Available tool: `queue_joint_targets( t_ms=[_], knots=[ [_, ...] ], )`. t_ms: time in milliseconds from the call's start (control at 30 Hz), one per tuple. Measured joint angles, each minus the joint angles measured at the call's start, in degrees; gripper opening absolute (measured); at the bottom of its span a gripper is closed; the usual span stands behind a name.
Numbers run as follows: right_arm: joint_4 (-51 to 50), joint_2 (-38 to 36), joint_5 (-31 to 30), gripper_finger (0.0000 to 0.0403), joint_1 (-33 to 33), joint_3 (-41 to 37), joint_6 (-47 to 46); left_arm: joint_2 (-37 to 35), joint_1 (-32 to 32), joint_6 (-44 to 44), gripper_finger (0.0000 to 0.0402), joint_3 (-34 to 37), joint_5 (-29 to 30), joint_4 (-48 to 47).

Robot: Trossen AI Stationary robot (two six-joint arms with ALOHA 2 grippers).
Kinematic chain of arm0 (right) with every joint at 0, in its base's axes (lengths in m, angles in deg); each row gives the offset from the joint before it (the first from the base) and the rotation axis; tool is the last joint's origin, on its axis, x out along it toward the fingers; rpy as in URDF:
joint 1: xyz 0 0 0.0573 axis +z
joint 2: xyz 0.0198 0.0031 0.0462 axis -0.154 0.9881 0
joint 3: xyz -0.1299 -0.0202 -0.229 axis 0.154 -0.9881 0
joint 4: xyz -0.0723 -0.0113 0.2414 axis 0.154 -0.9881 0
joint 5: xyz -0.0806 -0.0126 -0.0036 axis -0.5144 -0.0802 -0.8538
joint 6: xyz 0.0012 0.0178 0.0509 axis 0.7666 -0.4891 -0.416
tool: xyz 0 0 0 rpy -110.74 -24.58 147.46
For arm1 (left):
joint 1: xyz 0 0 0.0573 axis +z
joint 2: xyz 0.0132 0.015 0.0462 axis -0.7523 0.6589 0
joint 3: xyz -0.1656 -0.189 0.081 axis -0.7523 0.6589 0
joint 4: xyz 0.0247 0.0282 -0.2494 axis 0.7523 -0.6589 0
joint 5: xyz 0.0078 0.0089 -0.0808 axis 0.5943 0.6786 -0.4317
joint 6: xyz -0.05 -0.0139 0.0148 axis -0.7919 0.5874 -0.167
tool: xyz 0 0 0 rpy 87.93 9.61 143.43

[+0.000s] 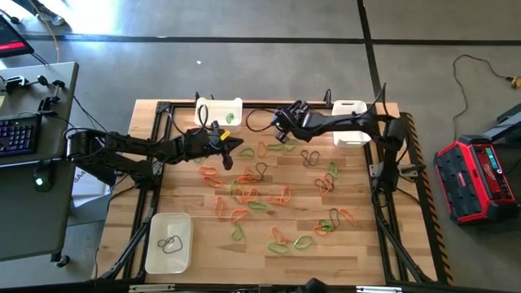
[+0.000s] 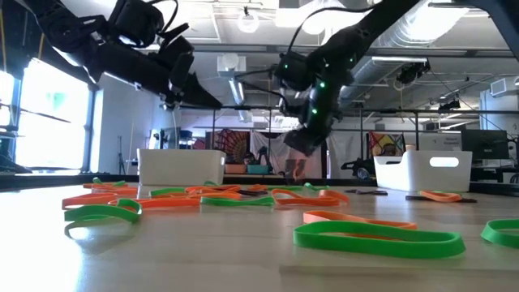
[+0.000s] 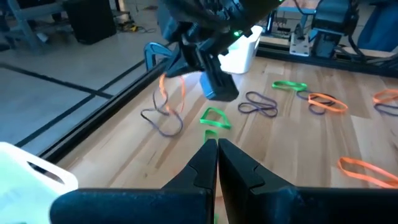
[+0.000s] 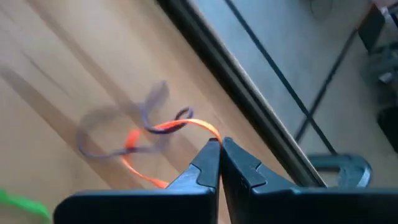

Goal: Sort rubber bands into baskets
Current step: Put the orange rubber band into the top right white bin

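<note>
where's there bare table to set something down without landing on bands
Bare wood shows between the near-left basket and the rubber bands, also in the near-right corner beyond the last loops. The middle is crowded with bands, and the far edge holds two baskets with the left gripper and right gripper above it.

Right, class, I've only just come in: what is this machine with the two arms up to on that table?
Two robot arms are sorting rubber bands scattered over a wooden table into three white baskets. The right claw is shut on an orange band, lifted above the table near the far edge. The left claw is shut too and hovers beside it; whether it holds anything is unclear. The near-left basket holds a dark band; most bands still lie loose.
</note>
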Motion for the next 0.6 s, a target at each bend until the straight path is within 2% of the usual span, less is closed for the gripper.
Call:
queue_joint_targets(
  t_ms=[67,233,433,600],
  knots=[
    [-1.96,0.00,0.88,0.0000,-0.64,0.00,-0.14,0.00,0.00,-1.25,0.0005,0.00,-0.38,-0.80],
    [-2.18,-0.47,8.56,0.0000,-1.79,0.00,-0.28,3.11,0.05,-5.42,0.0005,-0.83,-1.90,-0.75],
    [1.24,-2.64,13.85,0.0000,-1.85,0.00,-0.33,13.14,0.74,-5.08,0.0001,-7.01,-3.19,-0.02],
    [2.21,-4.24,16.83,0.0000,-1.71,0.00,-0.40,22.05,1.52,-5.40,0.0000,-12.33,-3.33,4.22]
  ],
)
